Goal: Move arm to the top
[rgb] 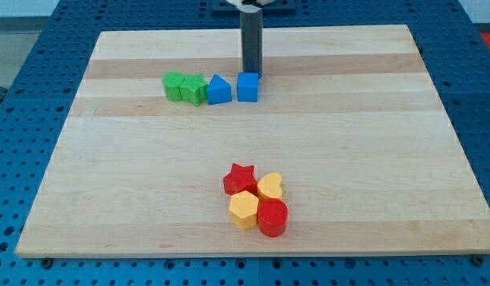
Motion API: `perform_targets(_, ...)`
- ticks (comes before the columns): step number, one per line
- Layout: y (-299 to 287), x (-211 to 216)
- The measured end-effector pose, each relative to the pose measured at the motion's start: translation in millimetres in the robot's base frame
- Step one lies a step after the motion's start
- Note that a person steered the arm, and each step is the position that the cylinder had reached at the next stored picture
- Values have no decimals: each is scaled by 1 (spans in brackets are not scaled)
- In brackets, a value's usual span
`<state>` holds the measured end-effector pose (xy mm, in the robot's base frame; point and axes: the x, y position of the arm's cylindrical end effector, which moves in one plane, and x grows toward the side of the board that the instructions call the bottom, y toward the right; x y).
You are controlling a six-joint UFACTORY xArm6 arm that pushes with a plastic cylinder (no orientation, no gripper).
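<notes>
My dark rod comes down from the view's top, and my tip (252, 73) rests on the wooden board (109, 175) just above the blue cube (248, 86), close to or touching its far edge. The cube ends a row near the view's top: to its left stand a blue triangular block (219, 90), a green block (194, 89) and another green block (175, 86). Near the view's bottom sits a tight cluster: a red star (239, 179), a yellow heart (270, 187), a yellow hexagon (243, 210) and a red cylinder (272, 217).
The board lies on a blue perforated table (22, 95) that shows on all sides. The arm's mount (252, 4) is at the view's top edge.
</notes>
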<state>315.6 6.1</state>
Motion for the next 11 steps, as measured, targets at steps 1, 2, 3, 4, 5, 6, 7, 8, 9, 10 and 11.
perform_targets(1,76,-21)
perform_targets(2,144,-2)
perform_targets(3,139,59)
perform_targets(4,84,88)
perform_targets(5,10,108)
perform_targets(6,-83,110)
perform_targets(7,-164,132)
perform_targets(8,-205,191)
perform_targets(9,-206,232)
perform_targets(10,-192,254)
perform_targets(11,-162,290)
